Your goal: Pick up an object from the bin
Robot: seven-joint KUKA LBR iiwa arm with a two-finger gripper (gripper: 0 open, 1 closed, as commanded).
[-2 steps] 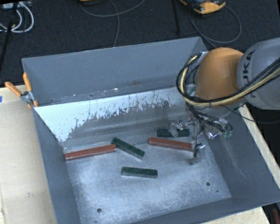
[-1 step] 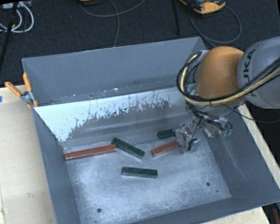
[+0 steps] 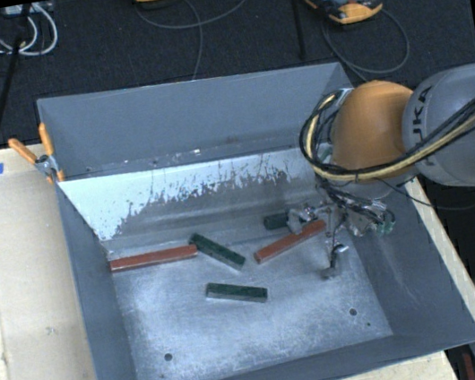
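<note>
The grey metal bin (image 3: 210,135) holds five loose items, all lying singly on its floor and none heaped. The pincer (image 3: 334,260) stands low over the right part of the floor, beneath the arm's orange-brown wrist cover (image 3: 372,124). Whether it is wide or narrow cannot be told from this angle, and nothing is seen held in it. Nearest to it is a short reddish-brown flat stick (image 3: 289,242), lying slantwise with its right end just beside the pincer, to the pincer's upper left; contact between the two cannot be confirmed. A small dark block (image 3: 275,221) lies just above that stick, toward the back wall. Further left are a dark green flat bar (image 3: 217,249), tilted, a second dark green bar (image 3: 236,292) nearer the front, and a long reddish-brown flat strip (image 3: 152,258) at the left, almost touching the tilted bar. Assessment: the task stands at the approach stage, with no item secured. The short stick is the likeliest candidate, by nearness alone. The next move would call for setting the pincer astride the stick's narrow width, square to its length, closing firmly, then lifting straight. A thin, flat item on metal may slip or pivot if taken at its end.
</note>
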